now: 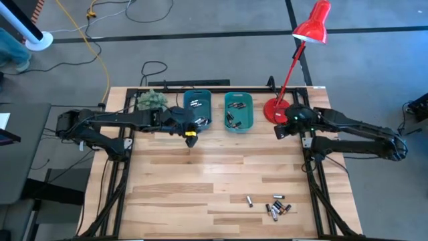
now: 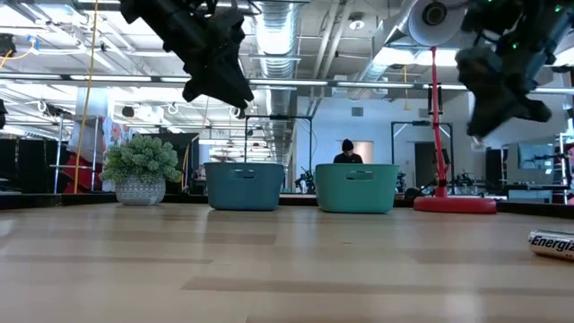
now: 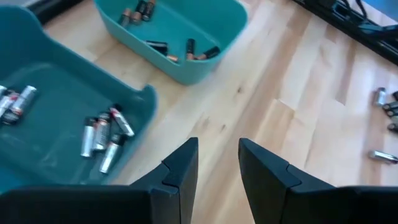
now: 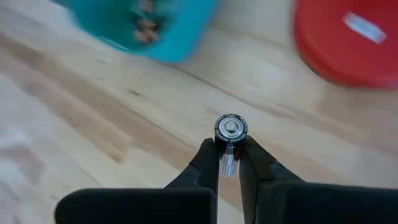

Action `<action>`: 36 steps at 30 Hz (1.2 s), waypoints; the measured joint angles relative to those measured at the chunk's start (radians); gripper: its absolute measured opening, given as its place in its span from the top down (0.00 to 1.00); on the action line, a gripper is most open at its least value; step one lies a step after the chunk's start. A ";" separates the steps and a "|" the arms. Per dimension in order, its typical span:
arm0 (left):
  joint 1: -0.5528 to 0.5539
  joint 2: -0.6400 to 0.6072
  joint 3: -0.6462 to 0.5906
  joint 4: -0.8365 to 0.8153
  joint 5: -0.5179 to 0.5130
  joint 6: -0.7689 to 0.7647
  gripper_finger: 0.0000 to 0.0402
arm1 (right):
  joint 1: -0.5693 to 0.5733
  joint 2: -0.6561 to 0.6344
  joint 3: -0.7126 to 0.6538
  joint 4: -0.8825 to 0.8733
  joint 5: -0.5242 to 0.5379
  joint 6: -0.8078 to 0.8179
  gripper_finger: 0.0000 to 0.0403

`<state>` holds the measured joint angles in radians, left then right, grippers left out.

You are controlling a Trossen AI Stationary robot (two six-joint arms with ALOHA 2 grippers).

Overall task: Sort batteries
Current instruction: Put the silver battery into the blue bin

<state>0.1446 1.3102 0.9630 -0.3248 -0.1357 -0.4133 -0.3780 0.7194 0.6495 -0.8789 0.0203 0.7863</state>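
Teal bins [image 1: 198,109]; red lamp [image 1: 311,28]; silver batteries [image 3: 102,137]

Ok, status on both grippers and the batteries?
Right gripper shut on a battery, near the right bin. Left gripper open, empty, by the left bin. Loose pile remains. Path clear.

The left gripper [image 3: 217,163] hangs over bare wood, fingers [image 3: 184,163] parted with nothing between. At ten o'clock, a teal bin [image 3: 140,121] holds silver batteries [image 3: 102,135]; at twelve, a second bin [image 3: 205,62] holds copper-tipped cells [image 3: 186,50]. Loose batteries [image 3: 380,96] lie at three o'clock.
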 joint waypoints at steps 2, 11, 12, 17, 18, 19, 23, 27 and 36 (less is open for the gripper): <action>-0.032 0.000 0.000 0.000 -0.031 -0.029 0.72 | 0.059 -0.013 0.000 0.055 0.024 -0.001 0.91; -0.149 0.000 0.000 0.000 -0.113 -0.192 0.72 | 0.326 0.012 0.000 0.294 0.159 -0.045 0.91; -0.159 0.000 0.000 -0.001 -0.113 -0.193 0.72 | 0.349 0.027 0.000 0.331 0.175 -0.059 0.91; -0.196 0.000 0.000 -0.079 -0.114 -0.188 0.72 | 0.406 0.144 0.000 0.559 0.203 -0.151 0.92; -0.202 0.000 0.000 -0.107 -0.114 -0.197 0.72 | 0.406 0.176 0.001 0.606 0.203 -0.169 0.92; -0.207 0.000 0.000 -0.136 -0.114 -0.208 0.72 | 0.405 0.208 0.009 0.640 0.203 -0.185 0.92; -0.227 0.000 0.000 -0.250 -0.162 -0.253 0.72 | 0.391 0.362 0.096 0.667 0.194 -0.258 0.92; -0.257 0.000 -0.016 -0.264 -0.249 -0.257 0.72 | 0.352 0.522 0.239 0.670 0.152 -0.340 0.92; -0.307 -0.011 -0.250 0.025 -0.129 -0.221 0.72 | 0.192 0.924 0.697 0.577 -0.012 -0.470 0.92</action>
<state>-0.1627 1.2996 0.7131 -0.3002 -0.2645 -0.6341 -0.1858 1.6439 1.3460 -0.3015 0.0078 0.3161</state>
